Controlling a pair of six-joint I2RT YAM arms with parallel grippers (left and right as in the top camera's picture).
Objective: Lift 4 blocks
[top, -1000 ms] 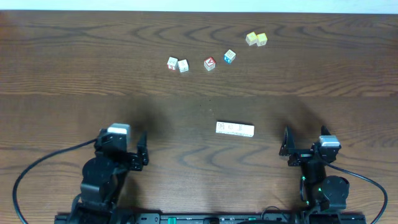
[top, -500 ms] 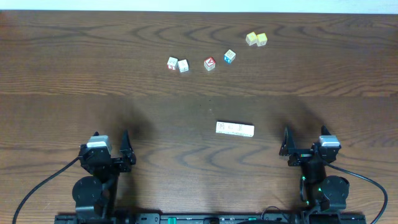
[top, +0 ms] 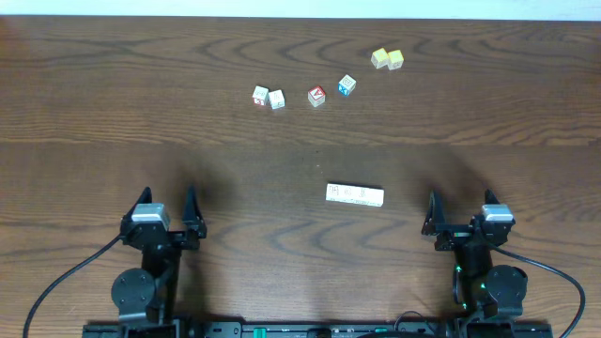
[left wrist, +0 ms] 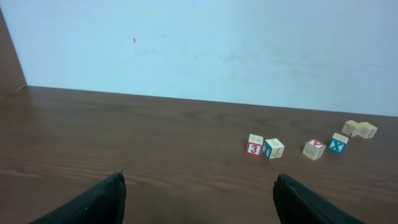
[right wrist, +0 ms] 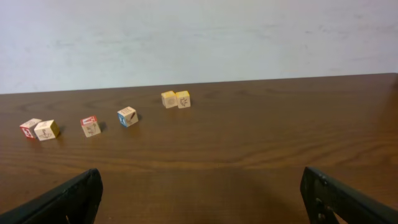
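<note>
The blocks (top: pixel 355 194), several cream-white cubes with faint marks, lie touching in a short row on the brown table, right of centre in the overhead view. Neither wrist view shows them. My left gripper (top: pixel 166 203) (left wrist: pixel 199 193) is open near the front edge, far to the left of the row, with nothing between its fingers. My right gripper (top: pixel 459 210) (right wrist: pixel 202 193) is open too, a little right of the row and slightly nearer the front edge, and holds nothing.
Farther back lie loose cubes: a red-marked one (top: pixel 260 95) (left wrist: pixel 255 144) beside a white one (top: pixel 276 99), a red-faced one (top: pixel 316 96) (right wrist: pixel 90 126), a blue-faced one (top: pixel 346 85) (right wrist: pixel 127 116), and a pale yellow pair (top: pixel 387 59) (right wrist: pixel 175 99). A pale wall stands behind the table.
My left arm has moved to the left, and now points straight ahead. The blocks and my right arm have not moved.
</note>
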